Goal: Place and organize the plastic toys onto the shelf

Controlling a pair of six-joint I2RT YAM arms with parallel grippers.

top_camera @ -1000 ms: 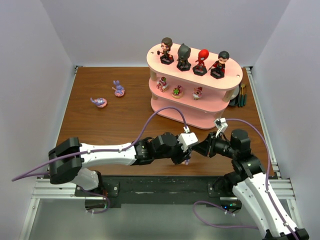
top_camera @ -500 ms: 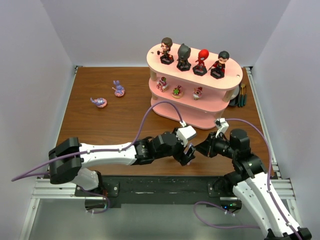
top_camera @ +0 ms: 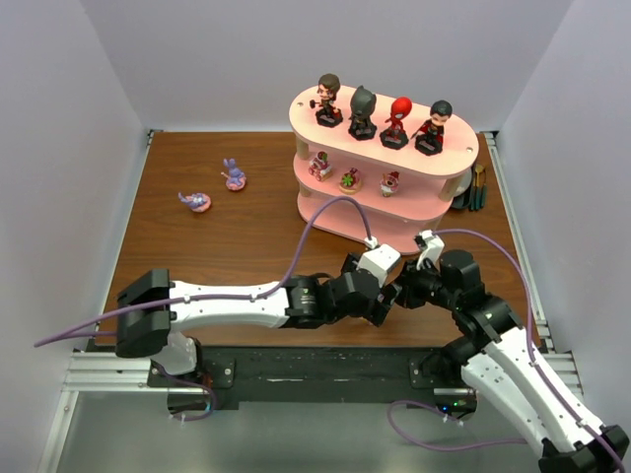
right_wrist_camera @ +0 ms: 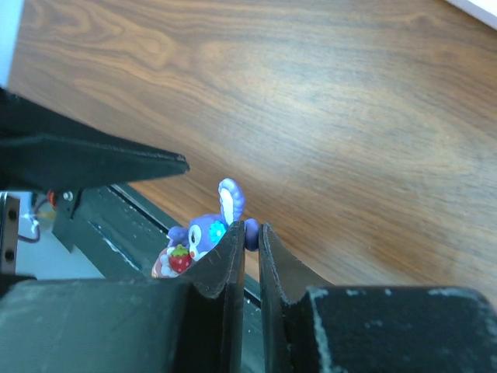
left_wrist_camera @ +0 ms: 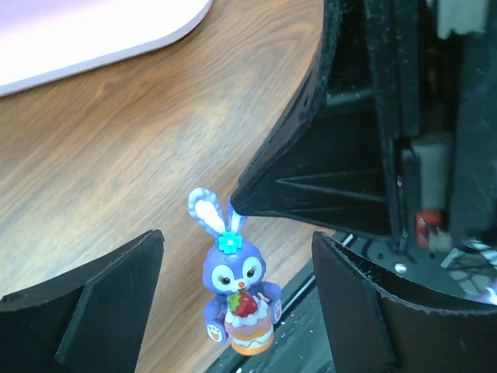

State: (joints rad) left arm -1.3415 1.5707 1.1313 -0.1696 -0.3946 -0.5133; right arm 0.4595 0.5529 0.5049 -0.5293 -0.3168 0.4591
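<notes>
The shelf (top_camera: 370, 148) stands at the bench's (top_camera: 246, 227) far right corner, its top and middle boards filled and its bottom board showing no toys (likely kept for the long-eared ones). At the near edge the left hand (left_wrist_camera: 237, 237) gapes wide around the purple bunny (left_wrist_camera: 233, 287) without touching it. The right hand (right_wrist_camera: 251, 229) pinches the bunny by an ear, apparently holding it out for the left hand to take over.

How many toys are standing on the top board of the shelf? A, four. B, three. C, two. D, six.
A: the top board holds a brown-haired figure, a black-masked one, a red-masked one and a black-haired one, four in a row.
</notes>
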